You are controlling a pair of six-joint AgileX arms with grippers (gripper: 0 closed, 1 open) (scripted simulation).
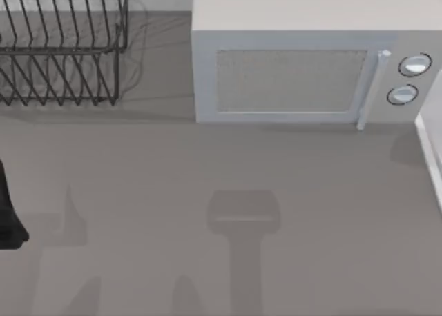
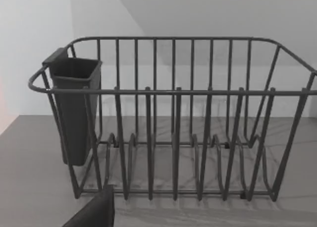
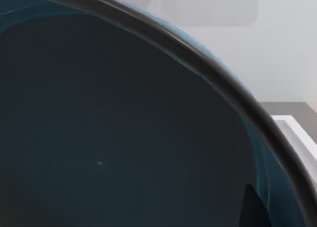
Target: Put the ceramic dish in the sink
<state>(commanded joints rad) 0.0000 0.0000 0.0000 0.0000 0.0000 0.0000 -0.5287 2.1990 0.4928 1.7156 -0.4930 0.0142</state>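
- Right hand: my right wrist camera looks straight into the ceramic dish (image 3: 109,128), its dark grey-blue inside taking up most of the frame and a blue outer wall along the curved rim, so I judge the dish is carried by this arm; I cannot tell how the hand itself is set, since I see only a dark sliver (image 3: 253,207) at the lower right that may be one finger.
- Left hand: a dark part of the arm (image 1: 8,212) sits at the left edge of the top view, parked; I cannot tell how it is set.
- Progress: the dish seems to be lifted already; a white raised edge (image 3: 297,135) at the right of the wrist frame, and at the right edge of the top view (image 1: 429,147), may be the sink. Lowering and release remain.
- Around: a microwave (image 1: 290,81) stands at upper centre, a wire dish rack (image 2: 173,118) with a dark cutlery cup (image 2: 77,108) at upper left of the grey surface (image 1: 207,171). Neither blocks the way.
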